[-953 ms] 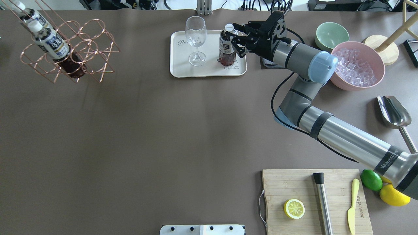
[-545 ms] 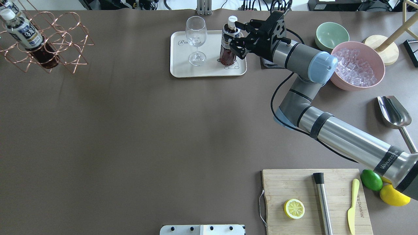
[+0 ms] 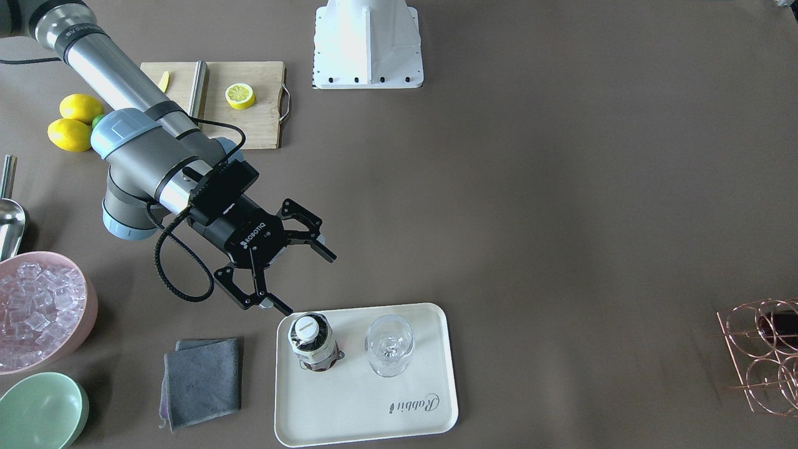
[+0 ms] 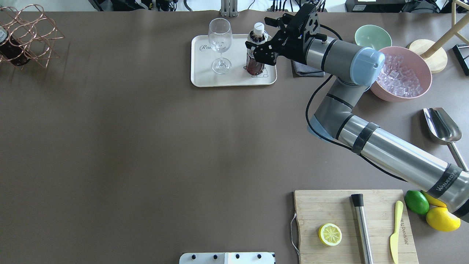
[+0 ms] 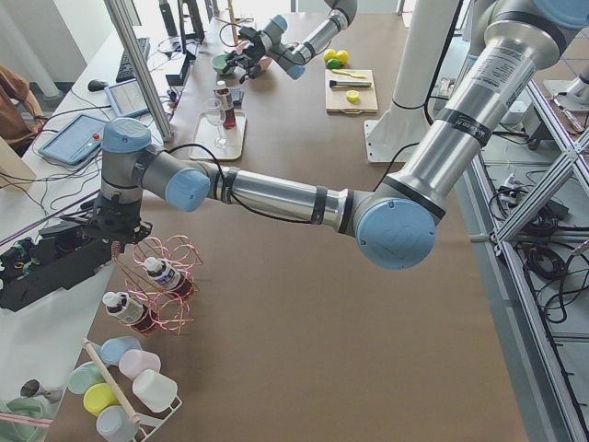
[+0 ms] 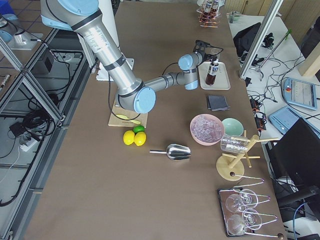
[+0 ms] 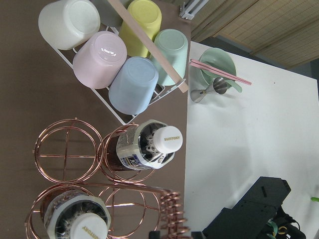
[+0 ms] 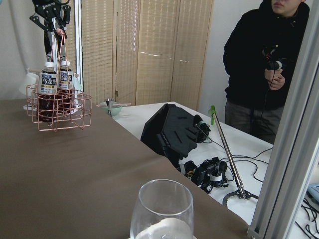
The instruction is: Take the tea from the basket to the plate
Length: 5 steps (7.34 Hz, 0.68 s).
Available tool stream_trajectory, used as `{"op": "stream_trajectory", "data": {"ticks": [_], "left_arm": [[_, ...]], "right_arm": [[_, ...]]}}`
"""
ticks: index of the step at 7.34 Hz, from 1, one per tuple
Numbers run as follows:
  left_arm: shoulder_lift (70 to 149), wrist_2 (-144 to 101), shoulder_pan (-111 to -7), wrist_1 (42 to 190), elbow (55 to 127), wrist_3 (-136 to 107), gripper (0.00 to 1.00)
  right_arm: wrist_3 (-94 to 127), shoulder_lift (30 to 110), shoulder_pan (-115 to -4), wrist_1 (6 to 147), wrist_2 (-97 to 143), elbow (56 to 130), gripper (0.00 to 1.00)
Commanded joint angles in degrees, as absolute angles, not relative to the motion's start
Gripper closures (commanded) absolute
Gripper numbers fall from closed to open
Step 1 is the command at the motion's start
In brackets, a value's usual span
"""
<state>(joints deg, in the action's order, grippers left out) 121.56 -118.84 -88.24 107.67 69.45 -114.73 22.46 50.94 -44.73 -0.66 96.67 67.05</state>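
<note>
Tea [image 3: 312, 344] stands cap-up on the plate [image 3: 361, 415], right claw [image 3: 308, 284] spread wide beside it; left claw [image 8: 58, 28] grips the basket [image 8: 52, 110] holding two bottles [image 7: 149, 147].

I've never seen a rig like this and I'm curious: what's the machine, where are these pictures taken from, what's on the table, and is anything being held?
These are two robot arms at a table, each ending in a two-finger gripper. Two cameras look down, one from behind the robot, one facing it; two watch from the table's ends; one rides on each wrist. The right gripper is open and empty, close to a tea bottle standing on the cream tray beside a wine glass. At the other end, the left gripper grips the handle of a copper wire basket holding two more tea bottles. Also there: a pink bowl of ice and a cutting board with a lemon half.
</note>
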Motion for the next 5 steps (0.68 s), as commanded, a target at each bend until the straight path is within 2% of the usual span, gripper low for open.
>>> {"op": "stream_trajectory", "data": {"ticks": [1, 3, 5], "left_arm": [[121.6, -118.7, -87.9, 108.5, 68.7, -115.0, 1.0], [121.6, -118.5, -87.1, 108.7, 68.7, -115.5, 1.0], [122.1, -117.3, -86.1, 108.7, 68.7, -116.9, 1.0]], "right_arm": [[22.7, 55.0, -47.4, 13.4, 107.2, 79.2, 0.0], [22.7, 59.4, -52.3, 26.7, 122.3, 87.9, 0.0], [22.2, 59.7, -59.2, 41.6, 136.8, 90.0, 0.0]]}}
